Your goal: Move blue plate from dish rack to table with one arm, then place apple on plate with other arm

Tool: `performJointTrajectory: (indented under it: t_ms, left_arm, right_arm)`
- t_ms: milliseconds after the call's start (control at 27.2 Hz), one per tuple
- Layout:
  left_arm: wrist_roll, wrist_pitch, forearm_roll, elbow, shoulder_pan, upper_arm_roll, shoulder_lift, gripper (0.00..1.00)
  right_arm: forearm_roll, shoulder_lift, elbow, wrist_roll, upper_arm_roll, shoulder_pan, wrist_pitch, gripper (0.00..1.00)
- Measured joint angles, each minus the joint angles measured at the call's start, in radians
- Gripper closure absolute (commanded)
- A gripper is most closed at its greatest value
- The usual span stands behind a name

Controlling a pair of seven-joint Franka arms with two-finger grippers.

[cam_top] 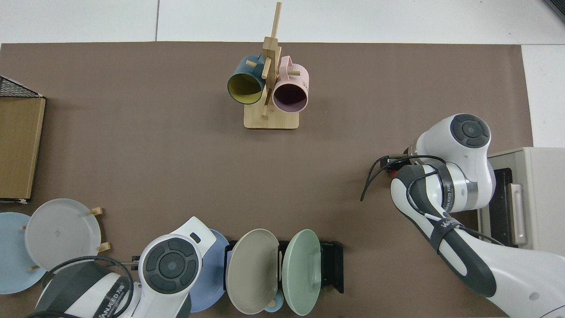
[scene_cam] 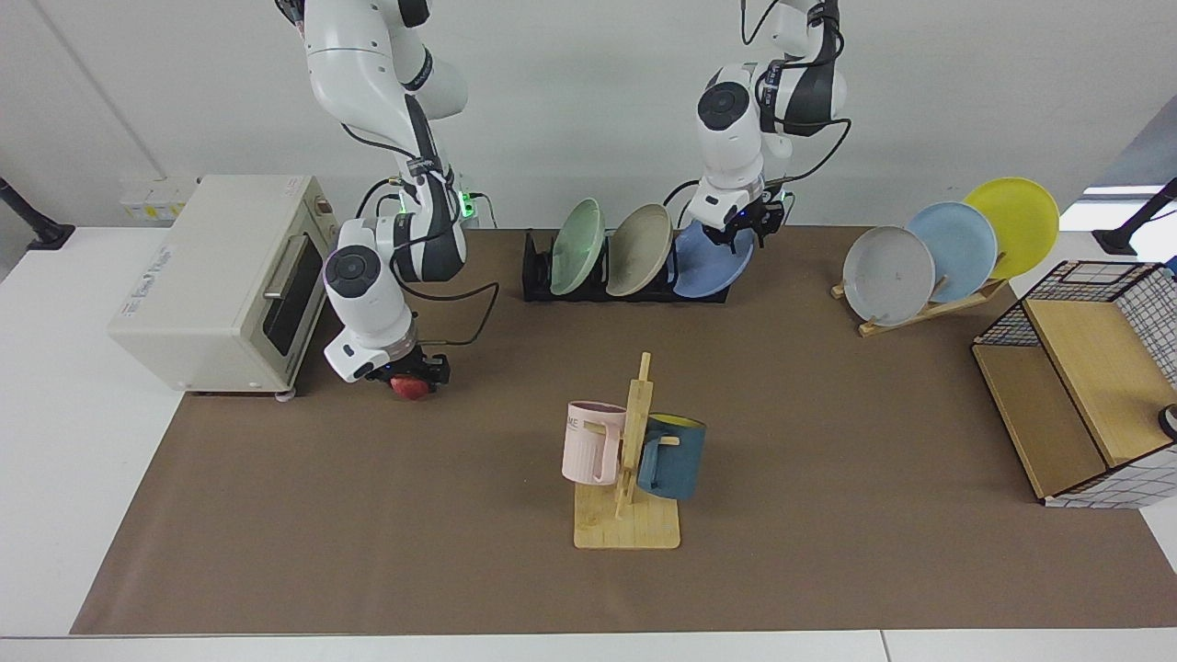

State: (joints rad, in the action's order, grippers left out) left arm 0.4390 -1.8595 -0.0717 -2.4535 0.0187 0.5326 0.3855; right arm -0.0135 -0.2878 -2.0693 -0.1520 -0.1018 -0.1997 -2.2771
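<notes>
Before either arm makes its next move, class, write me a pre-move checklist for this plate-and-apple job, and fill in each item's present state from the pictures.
1. Blue plate seated in the dish rack: ok, end slot beside the beige plate.
2. Left gripper at the blue plate's top rim: ok.
3. Left gripper's hold on the rim: cannot tell.
4. Right gripper down over the apple: ok.
5. Apple actually held: cannot tell; apple mostly hidden.
6. Bare brown mat on the table between rack and mug tree for setting the plate: ok.
</notes>
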Motion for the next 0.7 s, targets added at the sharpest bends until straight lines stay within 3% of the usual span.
performJointTrajectory:
  t_ms: [37, 330, 697]
  left_arm:
    - [0.000, 0.000, 0.000, 0.000, 0.000, 0.000, 0.000, 1.00]
    - [-0.020, 0.001, -0.003, 0.010, 0.001, -0.005, 0.010, 1.00]
    - [-0.020, 0.064, -0.012, 0.058, 0.001, 0.046, 0.022, 1.00]
  right_arm:
    - [0.000, 0.000, 0.000, 0.000, 0.000, -0.001, 0.000, 0.92]
    - [0.000, 0.003, 0.016, 0.001, 0.000, -0.032, 0.012, 0.94]
    - [0.000, 0.053, 0.127, 0.002, -0.005, -0.030, 0.142, 0.94]
